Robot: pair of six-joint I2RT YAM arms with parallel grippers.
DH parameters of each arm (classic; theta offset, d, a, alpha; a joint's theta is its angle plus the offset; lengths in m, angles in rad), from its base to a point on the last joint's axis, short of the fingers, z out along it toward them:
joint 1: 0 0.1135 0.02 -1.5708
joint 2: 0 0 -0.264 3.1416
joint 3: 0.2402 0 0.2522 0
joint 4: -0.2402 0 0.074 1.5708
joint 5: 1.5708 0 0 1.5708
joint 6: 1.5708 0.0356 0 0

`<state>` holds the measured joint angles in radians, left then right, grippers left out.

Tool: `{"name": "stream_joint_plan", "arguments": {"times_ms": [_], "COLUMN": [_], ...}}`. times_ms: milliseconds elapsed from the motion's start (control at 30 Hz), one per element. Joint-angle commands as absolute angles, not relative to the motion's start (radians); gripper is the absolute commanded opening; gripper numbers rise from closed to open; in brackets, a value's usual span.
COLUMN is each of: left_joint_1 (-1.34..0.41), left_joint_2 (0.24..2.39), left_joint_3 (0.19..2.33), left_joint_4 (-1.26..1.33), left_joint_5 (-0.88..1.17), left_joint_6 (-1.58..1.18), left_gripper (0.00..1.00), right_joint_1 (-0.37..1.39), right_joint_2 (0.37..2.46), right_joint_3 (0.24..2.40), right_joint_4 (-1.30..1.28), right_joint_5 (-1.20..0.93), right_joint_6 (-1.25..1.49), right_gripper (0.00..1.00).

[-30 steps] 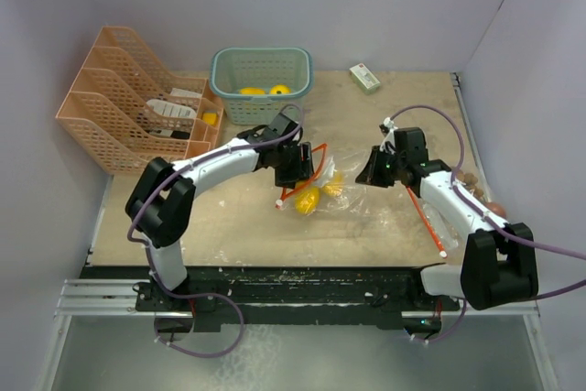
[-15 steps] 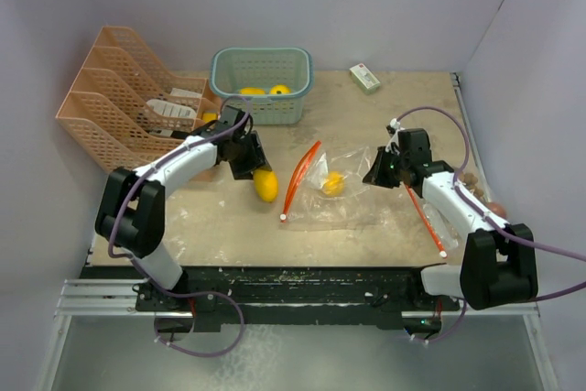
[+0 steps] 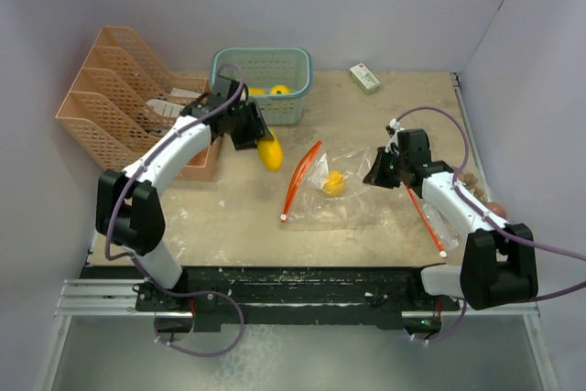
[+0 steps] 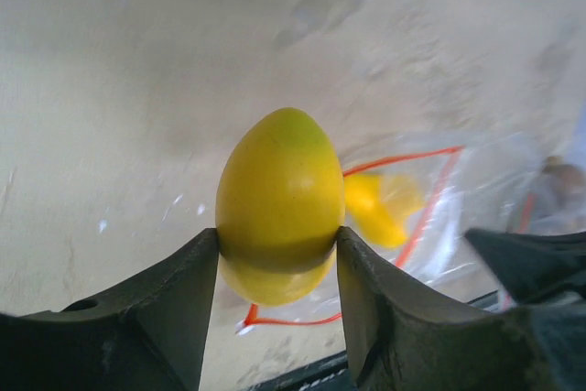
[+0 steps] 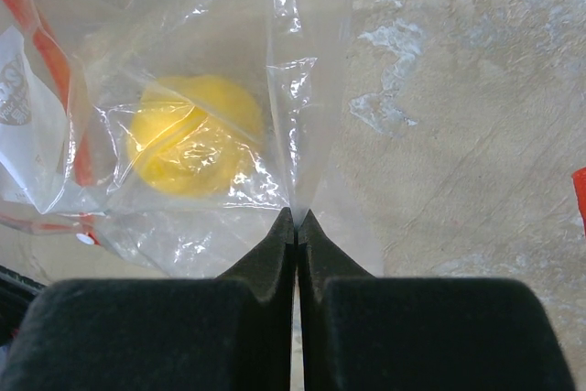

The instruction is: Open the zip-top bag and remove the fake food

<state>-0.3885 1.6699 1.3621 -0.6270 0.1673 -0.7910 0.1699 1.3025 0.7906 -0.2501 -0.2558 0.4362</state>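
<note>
One shiny yellow plastic toy fruit is squeezed in the left claw near the green plastic basket, while the clear zip-top bag, seemingly opened, is pinched by the closed right claw, with one yellow toy piece left inside to be taken out.

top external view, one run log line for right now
left fingers: shut on glossy yellow egg-shaped plastic fruit, near teal plastic basket | right fingers: shut on clear zip-top bag edge | in bag: one yellow piece
</note>
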Motion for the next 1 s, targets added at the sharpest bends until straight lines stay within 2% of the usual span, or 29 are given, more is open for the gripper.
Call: {"name": "stream_joint_plan", "arguments": {"times_ms": [0, 233, 400, 700, 867, 967], "left_joint_1": [-0.334, -0.186, -0.114, -0.104, -0.103, -0.129], "left_joint_2": [1.711, 1.852, 1.924, 2.057, 2.066, 2.008], "left_joint_3": [1.617, 1.912, 2.003, 2.149, 2.166, 2.081], "left_joint_4": [-0.658, -0.683, -0.586, -0.518, -0.497, -0.45], "left_joint_5": [0.177, 0.237, 0.248, 0.175, 0.213, 0.24], "left_joint_6": [-0.708, -0.695, -0.745, -0.746, -0.765, -0.734], "left_gripper": [0.41, 0.4, 0.42, 0.45, 0.59, 0.63], "right_joint_1": [0.17, 0.17, 0.17, 0.17, 0.169, 0.169], "right_joint_2": [1.301, 1.308, 1.322, 1.332, 1.336, 1.356], "right_joint_3": [0.781, 0.799, 0.799, 0.815, 0.816, 0.823], "right_joint_4": [-0.252, -0.254, -0.248, -0.246, -0.248, -0.244], "right_joint_5": [-0.255, -0.238, -0.235, -0.215, -0.208, -0.218], "right_joint_6": [0.422, 0.42, 0.419, 0.41, 0.404, 0.402], "right_gripper": [0.0, 0.0, 0.0, 0.0, 0.0, 0.0]}}
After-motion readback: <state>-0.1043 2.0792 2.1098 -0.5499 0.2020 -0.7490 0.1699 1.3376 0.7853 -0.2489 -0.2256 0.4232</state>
